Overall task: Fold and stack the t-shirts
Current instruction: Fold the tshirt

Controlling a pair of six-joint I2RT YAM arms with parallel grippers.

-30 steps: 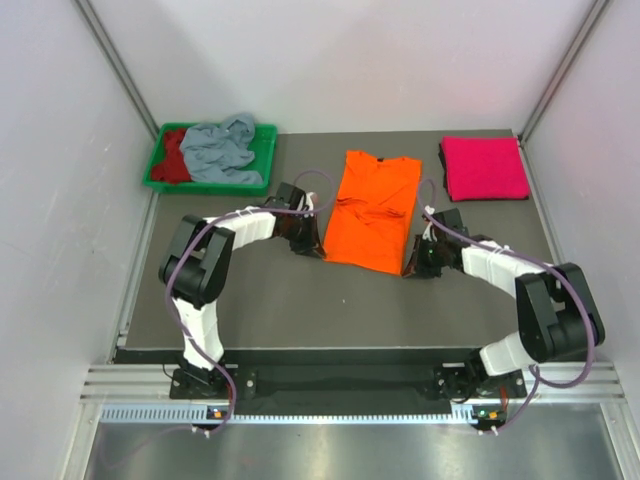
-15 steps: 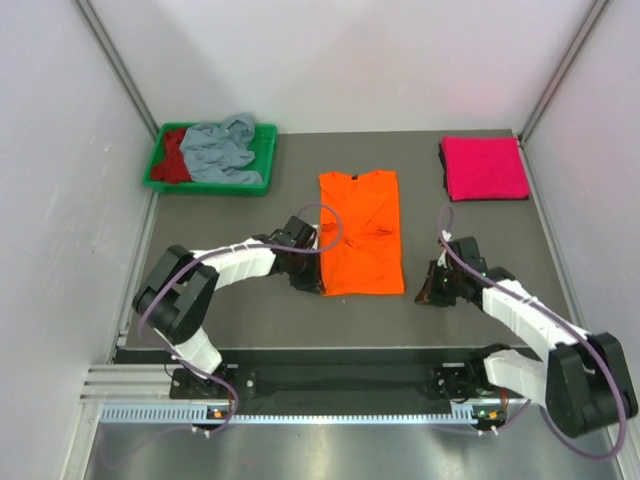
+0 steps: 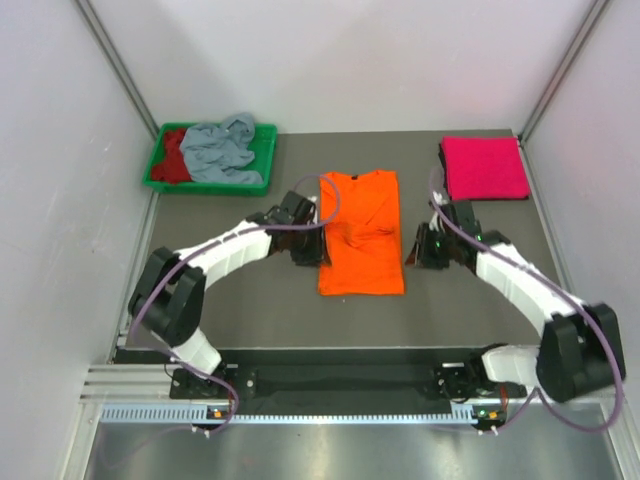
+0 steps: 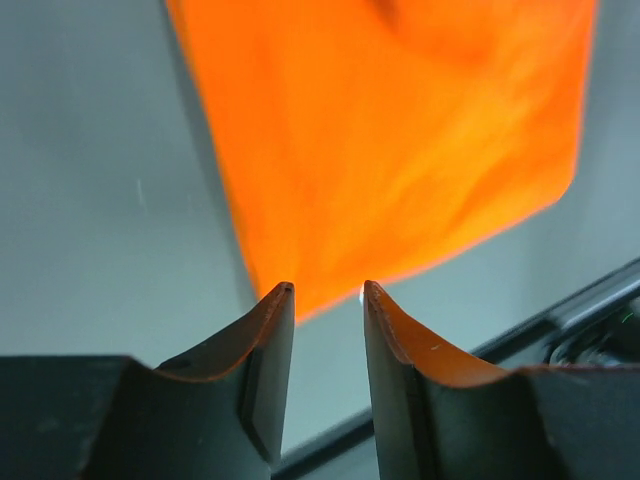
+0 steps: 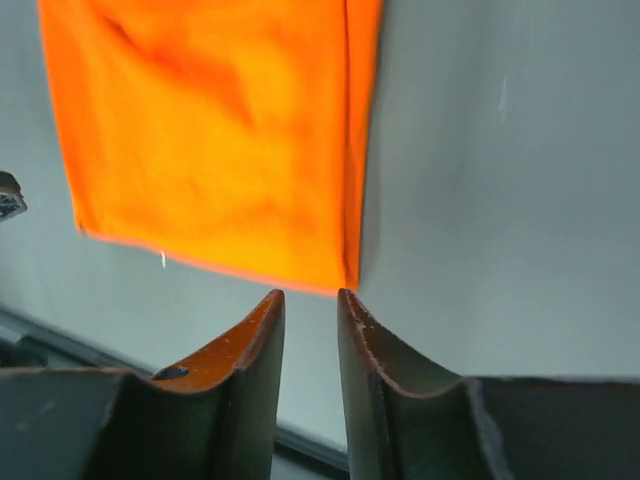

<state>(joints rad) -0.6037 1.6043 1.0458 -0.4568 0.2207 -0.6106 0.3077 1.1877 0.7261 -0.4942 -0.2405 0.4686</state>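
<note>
The bright orange t-shirt [image 3: 360,235] lies flat mid-table as a long narrow rectangle, neck at the far end. My left gripper [image 3: 312,256] hovers just off its left edge, jaws open with nothing between them. In the left wrist view the left gripper [image 4: 327,290] sits over the shirt's [image 4: 400,130] near corner. My right gripper [image 3: 414,254] hangs beside the right edge, also open and empty. The right wrist view shows the right gripper [image 5: 310,294] above the other near corner of the shirt [image 5: 220,140]. A folded magenta shirt [image 3: 485,168] lies far right.
A green tray [image 3: 205,184] at the far left holds a crumpled grey-blue shirt [image 3: 222,148] and a dark red one [image 3: 174,160]. The dark table [image 3: 250,310] ends at a metal rail near the arm bases. Pale walls close in both sides.
The orange shirt was dragged toward the near edge and straightened. Both grippers then opened, let go of its near corners and drew back along its sides.
</note>
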